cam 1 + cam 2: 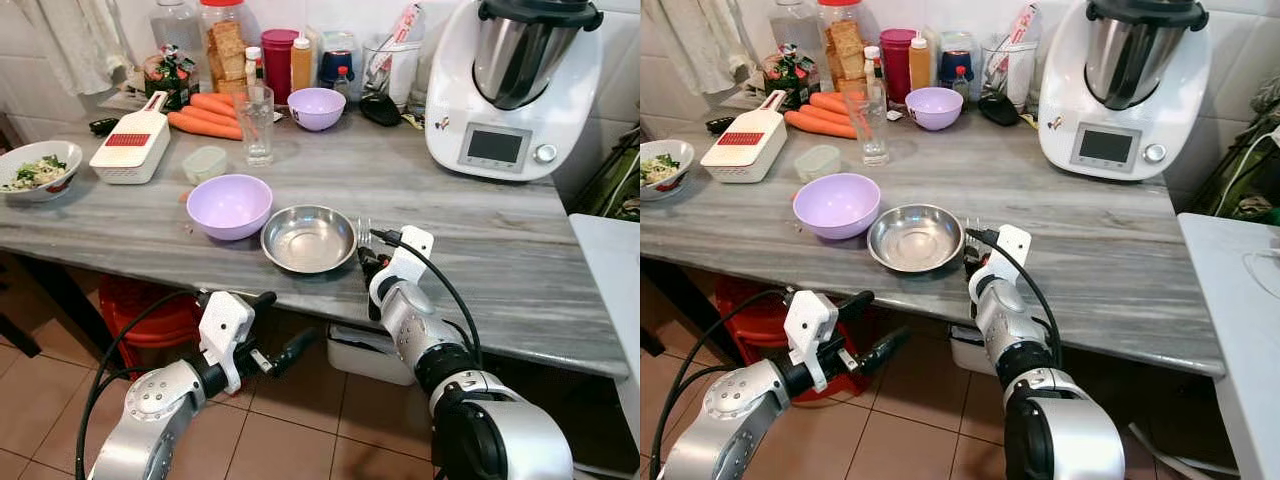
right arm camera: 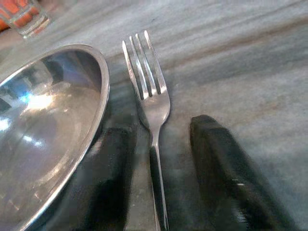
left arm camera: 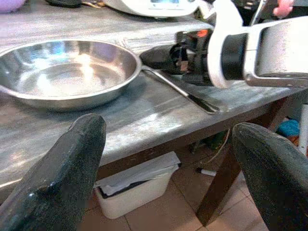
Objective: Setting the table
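A: Kitchen, grey marble counter (image 1: 480, 240), table-setting in progress. Big items first: food processor (image 1: 515, 85) at the back right, lilac bowl (image 1: 229, 205) front left, steel dish (image 1: 308, 238) just beside it, fork (image 2: 150, 96) on the counter right alongside the dish rim, tines pointing away from the robot. What's your step?

B: Looks like placing the fork next to the dish. It already lies flat on the counter, so you're likely at the let-go, or a last nudge.

A: How to do it well?

B: Keep the handle parallel to the dish edge, close but not under the rim. Back the arm straight out along the handle, low & slow, so neither finger drags the fork or clips the dish.

A: Right end effector (image 2: 159, 159)?

B: Hovering over the counter, fingers part open, one each side of the fork handle w/ gaps showing. By the wrist view it isn't clamping the fork.

A: Left end effector (image 1: 275, 330)?

B: Just off the counter edge, above counter height, fingers spread wide, holding nothing, pointed toward the dish & fork.
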